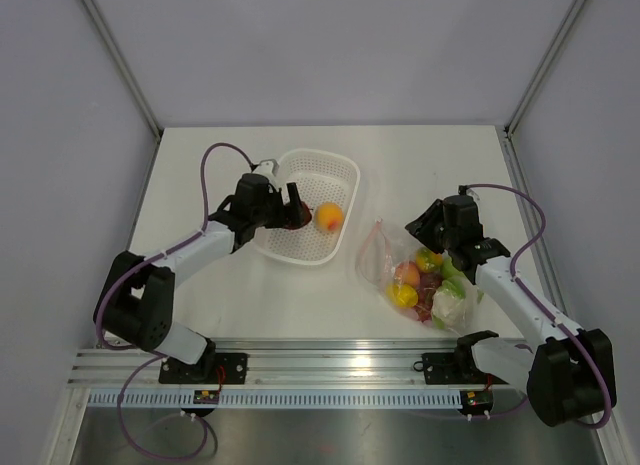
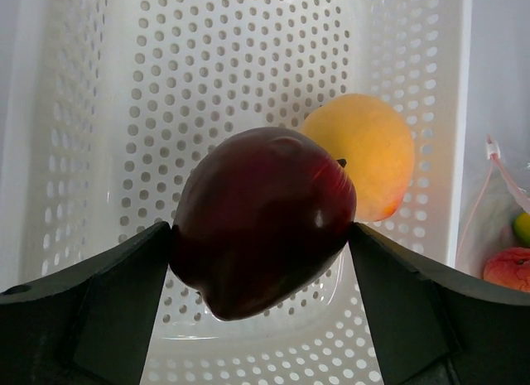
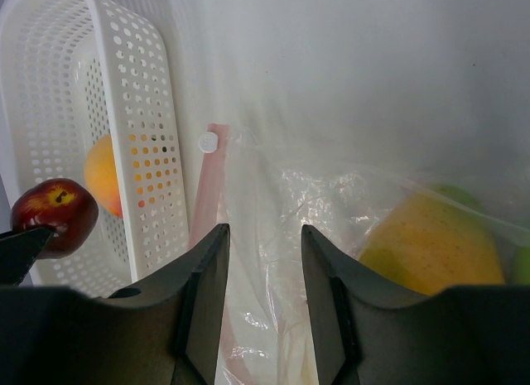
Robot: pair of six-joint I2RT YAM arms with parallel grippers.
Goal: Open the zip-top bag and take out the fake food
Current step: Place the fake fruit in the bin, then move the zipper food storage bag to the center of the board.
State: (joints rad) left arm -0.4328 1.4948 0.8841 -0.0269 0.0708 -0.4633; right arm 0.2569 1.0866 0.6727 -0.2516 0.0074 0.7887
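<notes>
My left gripper is open around a dark red apple in the white basket. An orange-yellow fruit lies in that basket beside it. The clear zip-top bag lies on the table right of the basket, its pinkish zip strip toward the basket. Inside the bag are fake food pieces: a red one, a yellow one, a green one and a pale leafy one. My right gripper stands open over the bag's loose plastic.
The white perforated basket sits mid-table, left of the bag. A yellow-green fruit shows through the bag on the right of the right wrist view. White walls close in the table on three sides; a metal rail runs along the near edge.
</notes>
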